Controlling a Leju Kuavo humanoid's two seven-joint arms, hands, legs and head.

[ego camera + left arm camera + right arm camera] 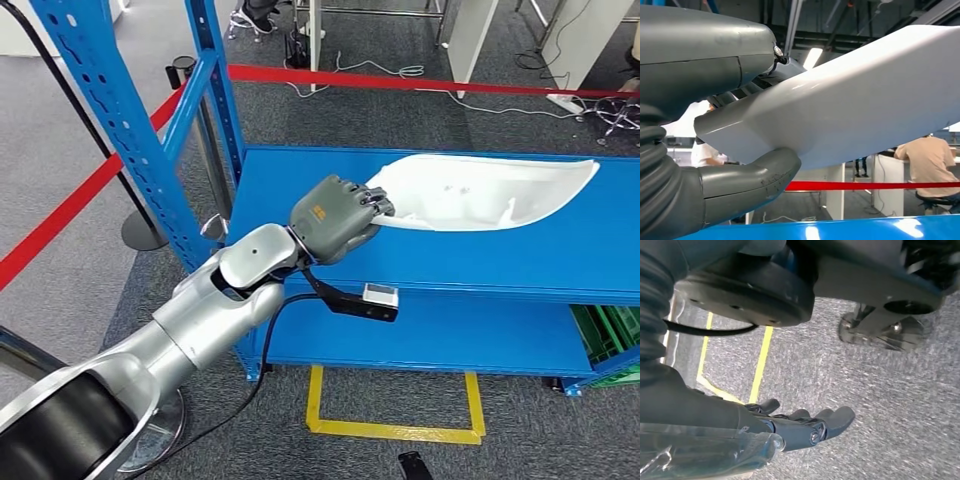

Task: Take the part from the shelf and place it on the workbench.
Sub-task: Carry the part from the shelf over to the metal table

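A long white curved part [483,192] lies on the blue shelf [453,265], running from the middle to the right. My left hand [336,215] grips its left end, fingers over the rim. Seen from the left wrist, the thick grey thumb [753,185] presses beneath the white part [866,100] and the fingers close over it from the other side. The part's end appears slightly raised off the blue surface [866,227]. My right hand [802,427] hangs above the grey carpet, fingers stretched out and holding nothing.
Blue shelf uprights [143,150] stand left of my arm. Red barrier tape [423,82] runs behind the shelf, with a stanchion base [143,230] at the left. A green crate [611,335] sits under the shelf at right. Yellow floor tape [392,428] lies below. A seated person [928,160] is far off.
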